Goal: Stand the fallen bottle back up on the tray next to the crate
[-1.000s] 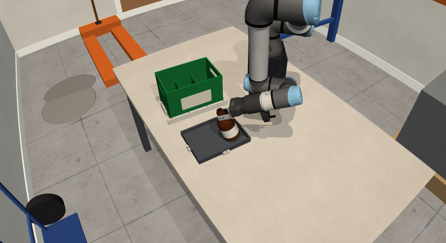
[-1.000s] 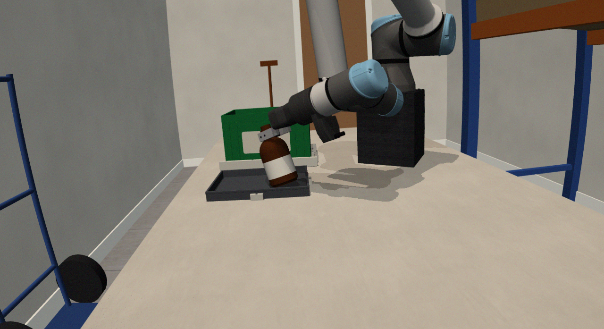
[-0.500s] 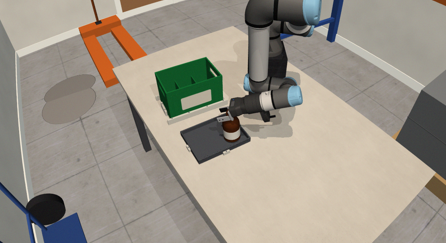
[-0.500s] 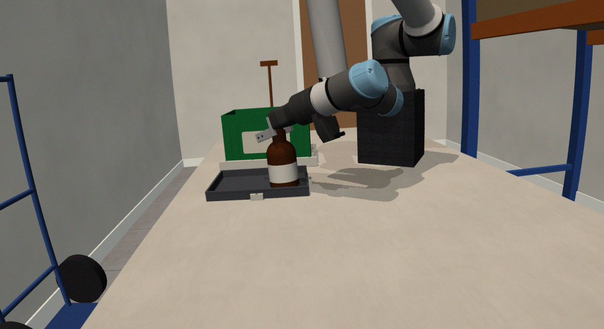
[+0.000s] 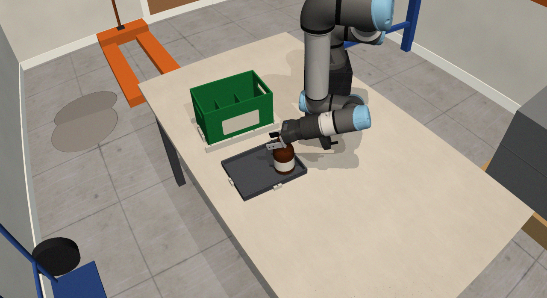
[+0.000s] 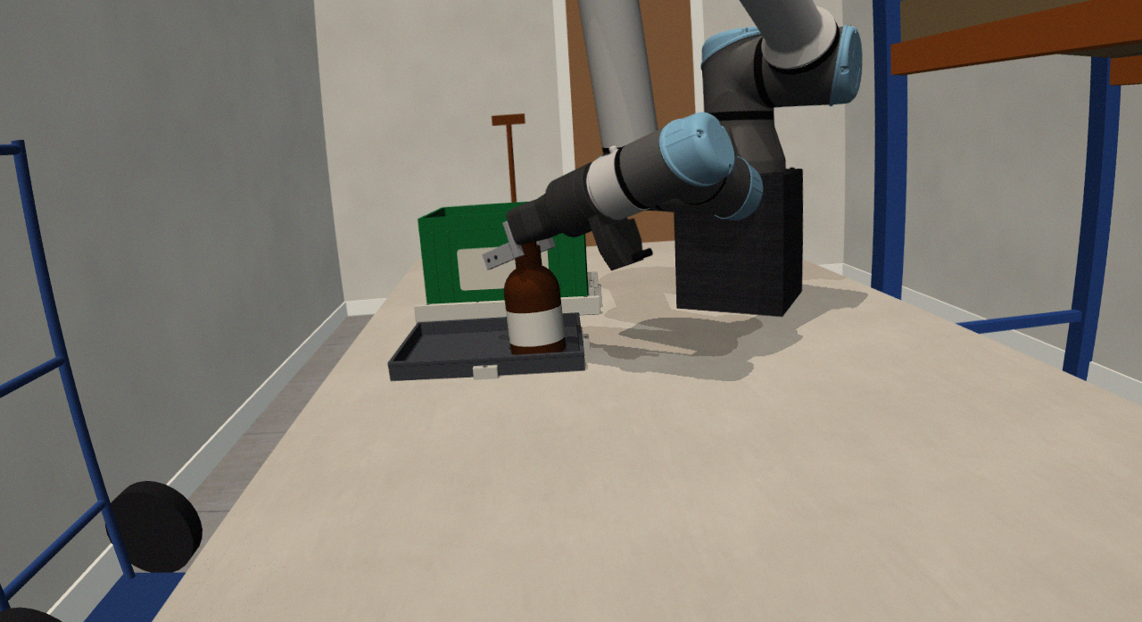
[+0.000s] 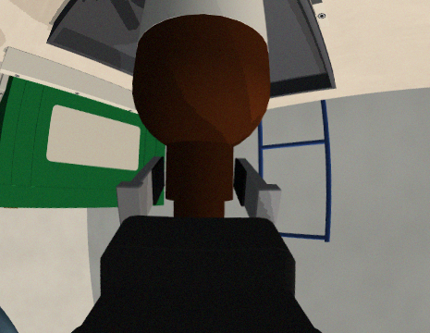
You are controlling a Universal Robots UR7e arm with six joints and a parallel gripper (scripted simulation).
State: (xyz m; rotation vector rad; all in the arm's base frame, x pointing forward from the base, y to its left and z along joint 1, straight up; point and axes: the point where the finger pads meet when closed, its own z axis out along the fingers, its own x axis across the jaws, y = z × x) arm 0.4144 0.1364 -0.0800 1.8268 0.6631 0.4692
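Observation:
The brown bottle (image 5: 283,154) (image 6: 533,293) (image 7: 201,83) with a white label stands upright, its base on the dark tray (image 5: 244,177) (image 6: 447,370) (image 7: 298,60), near the tray's right end in the top and exterior views. My gripper (image 5: 272,140) (image 6: 520,253) (image 7: 199,172) is open. Its two fingers stand on either side of the bottle's neck, with narrow gaps seen in the wrist view. The gripper body comes in tilted from the right and hides the bottle's mouth.
The green crate (image 5: 204,124) (image 6: 441,259) (image 7: 20,139) stands just behind the tray, inside pale strips (image 5: 244,136) (image 6: 459,311). Small pale blocks (image 5: 277,187) (image 6: 485,371) sit against the tray's edge. The robot's black pedestal (image 6: 731,251) stands farther back on the right.

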